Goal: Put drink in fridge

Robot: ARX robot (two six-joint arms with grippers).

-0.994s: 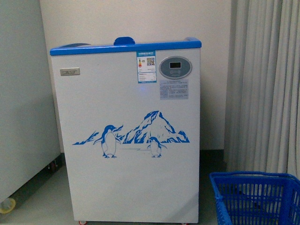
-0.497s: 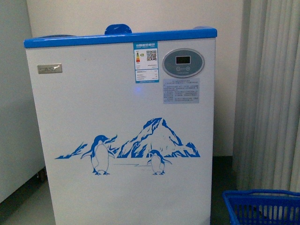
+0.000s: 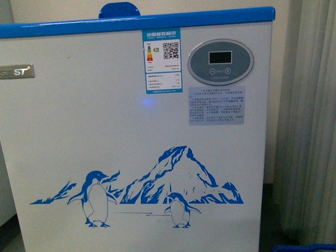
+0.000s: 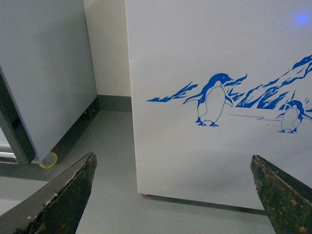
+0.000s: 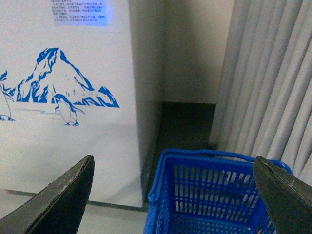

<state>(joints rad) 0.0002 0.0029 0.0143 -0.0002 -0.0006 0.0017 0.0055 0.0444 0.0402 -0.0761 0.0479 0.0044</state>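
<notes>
The fridge [image 3: 131,131] fills the front view: a white chest cooler with a blue top rim, a blue penguin-and-mountain decal and an oval grey display [image 3: 220,61]. Its top edge is within the frame; a blue handle [image 3: 119,9] shows on top. The fridge's front also shows in the left wrist view [image 4: 219,58] and the right wrist view [image 5: 63,73]. My left gripper [image 4: 173,165] is open and empty, low in front of the fridge's left bottom corner. My right gripper [image 5: 173,168] is open and empty above a blue basket [image 5: 209,195]. No drink is in view.
A tall grey-white cabinet on casters [image 4: 44,73] stands left of the fridge. Grey curtains [image 3: 310,121] hang to its right, with the blue basket on the floor in front of them, its rim showing at the front view's bottom [image 3: 304,248].
The fridge has grown much larger in the front view and shifted left. The basket has dropped almost out of that view.
</notes>
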